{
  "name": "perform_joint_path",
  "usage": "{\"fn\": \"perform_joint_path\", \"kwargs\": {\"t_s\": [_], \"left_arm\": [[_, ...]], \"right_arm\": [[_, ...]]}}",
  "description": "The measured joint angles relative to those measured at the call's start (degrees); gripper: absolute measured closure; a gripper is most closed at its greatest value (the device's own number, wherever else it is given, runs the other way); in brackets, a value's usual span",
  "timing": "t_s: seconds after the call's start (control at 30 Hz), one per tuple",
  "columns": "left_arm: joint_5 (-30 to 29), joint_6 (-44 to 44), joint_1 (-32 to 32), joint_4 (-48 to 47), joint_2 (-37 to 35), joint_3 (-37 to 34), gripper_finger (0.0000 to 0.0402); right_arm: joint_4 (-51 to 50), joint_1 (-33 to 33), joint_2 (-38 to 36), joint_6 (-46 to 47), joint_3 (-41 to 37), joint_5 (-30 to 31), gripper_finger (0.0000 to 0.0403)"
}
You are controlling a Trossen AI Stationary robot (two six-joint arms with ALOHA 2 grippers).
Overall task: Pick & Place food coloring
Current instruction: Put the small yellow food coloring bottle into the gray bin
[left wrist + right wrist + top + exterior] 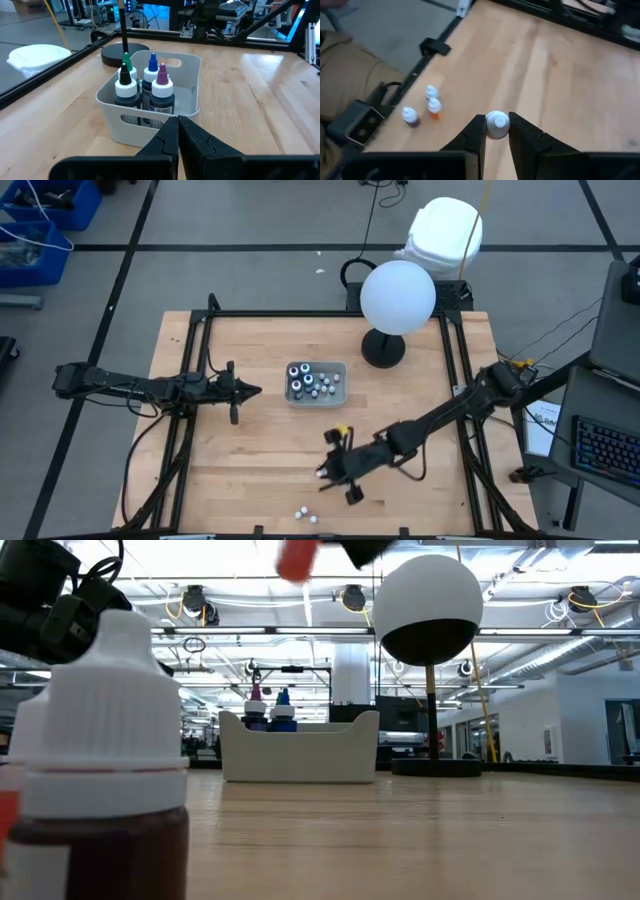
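Note:
A small food coloring bottle with a white cap (497, 123) sits between the fingers of my right gripper (497, 131), above the near middle of the table (325, 472). In the low view it is a red blur (295, 560) high above the wood. Several more bottles stand in the grey tray (316, 383) at mid-table (145, 90). A few others stand on their bases by the near edge (305, 515) (432, 100); one looms close in the low view (100, 740). My left gripper (255, 390) waits shut, just left of the tray. My right gripper pinches the bottle between its two fingers, one on each side of the white cap (497, 123). The fingers slant down from the table's right. The bottle is lifted clear of the table, cap end up.
A large white globe on a black stand (397, 298) rises at the far right of the tray. Black rails (195, 380) run along the table's left and right sides. Bare wood lies between the tray and the near-edge bottles. Tan cloth (340, 65) shows beyond the near edge.

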Motion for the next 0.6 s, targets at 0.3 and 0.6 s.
{"fn": "perform_joint_path", "kwargs": {"t_s": [0.3,0.6], "left_arm": [[0.0,0.1,0.0,-0.4,0.0,0.0,0.0389],[0.0,0.0,0.0,0.9,0.0,0.0,0.0389]], "right_arm": [[18.5,-3.7,-13.9,5.0,-24.7,2.9,0.0348],[18.8,-7.3,-24.5,1.7,-34.6,7.7,0.0348]]}}
